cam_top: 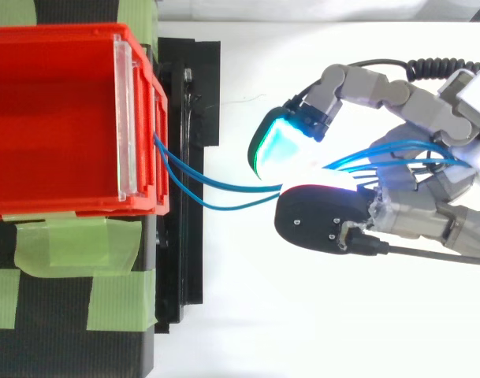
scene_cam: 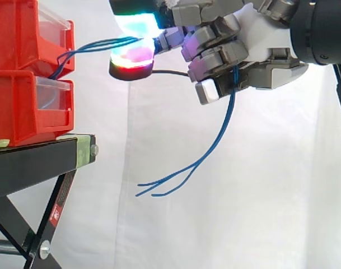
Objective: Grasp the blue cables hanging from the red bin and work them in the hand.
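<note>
Thin blue cables (scene_cam: 92, 46) run from the lower red bin rightward into my hand (scene_cam: 254, 39). In the top view the blue cables (cam_top: 216, 193) leave the red bin (cam_top: 58, 118) and pass between the glowing fingertips (cam_top: 280, 146) toward the palm. My hand (cam_top: 429, 197) is shut on the cables, its fingers curled round them. Below the hand the loose cable ends (scene_cam: 176, 179) hang down and curve left, splayed apart in free air.
A second red bin (scene_cam: 24, 106) sits under the upper one on a black stand (scene_cam: 41, 159) with green tape (cam_top: 58, 244) on its top. A white curtain forms the background. Open space lies right of the stand, below the hand.
</note>
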